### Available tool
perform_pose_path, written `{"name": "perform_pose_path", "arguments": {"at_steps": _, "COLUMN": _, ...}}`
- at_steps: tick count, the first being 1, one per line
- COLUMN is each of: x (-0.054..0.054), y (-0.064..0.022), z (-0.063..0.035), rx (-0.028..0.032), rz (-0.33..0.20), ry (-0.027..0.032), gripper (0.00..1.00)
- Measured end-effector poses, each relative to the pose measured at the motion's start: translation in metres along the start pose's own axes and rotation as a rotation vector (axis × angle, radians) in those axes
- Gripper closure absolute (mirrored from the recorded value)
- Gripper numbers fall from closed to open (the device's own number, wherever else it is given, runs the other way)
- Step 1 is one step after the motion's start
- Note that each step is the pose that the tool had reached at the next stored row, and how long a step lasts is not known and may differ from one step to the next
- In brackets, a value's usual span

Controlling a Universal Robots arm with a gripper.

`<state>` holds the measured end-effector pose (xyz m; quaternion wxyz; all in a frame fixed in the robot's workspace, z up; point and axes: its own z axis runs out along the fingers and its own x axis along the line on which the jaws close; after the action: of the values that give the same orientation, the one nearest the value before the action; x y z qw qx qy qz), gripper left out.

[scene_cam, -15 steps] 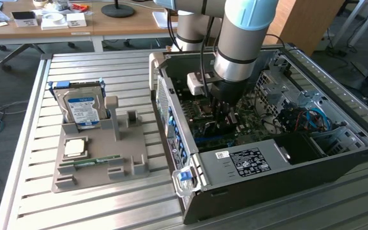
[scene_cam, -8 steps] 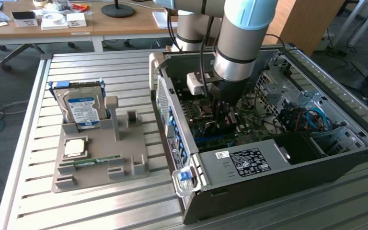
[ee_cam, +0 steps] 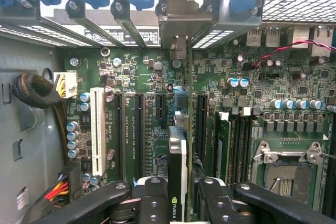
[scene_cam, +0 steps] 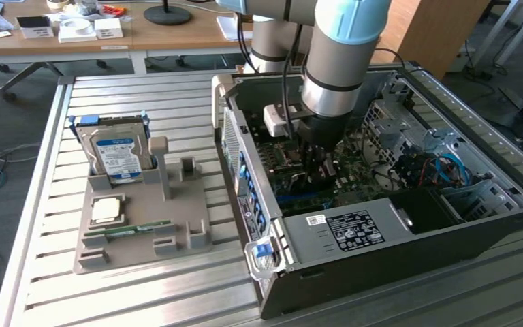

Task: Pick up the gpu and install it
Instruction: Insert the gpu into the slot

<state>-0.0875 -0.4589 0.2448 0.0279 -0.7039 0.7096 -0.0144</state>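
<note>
Gripper [ee_cam: 181, 199] is gripping the gpu [ee_cam: 177, 156] between narrow-set jaws, and you are holding it edge-down inside the case [scene_cam: 443, 242], below the tool over the motherboard [ee_cam: 131, 72]; its long axis is running parallel to the expansion slots [ee_cam: 139, 135], bracket toward the rear panel [ee_cam: 294, 1].

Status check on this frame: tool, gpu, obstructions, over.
The tool shut on the gpu. Card upright inside the case, over the motherboard slots; seating unclear. Nothing seen in the way.
</note>
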Motion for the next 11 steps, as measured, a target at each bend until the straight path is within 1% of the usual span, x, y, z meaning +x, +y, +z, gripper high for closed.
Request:
{"name": "perform_pose_path", "arguments": {"at_steps": 9, "x": -0.0001, "y": -0.0001, "z": -0.0032, "rx": 0.0006, "rz": 0.0, "ry": -0.0005, "gripper": 0.73}}
{"name": "perform_pose_path", "arguments": {"at_steps": 11, "x": 0.0, "y": -0.0001, "z": -0.003, "rx": 0.0019, "rz": 0.0, "ry": -0.0008, "gripper": 0.73}}
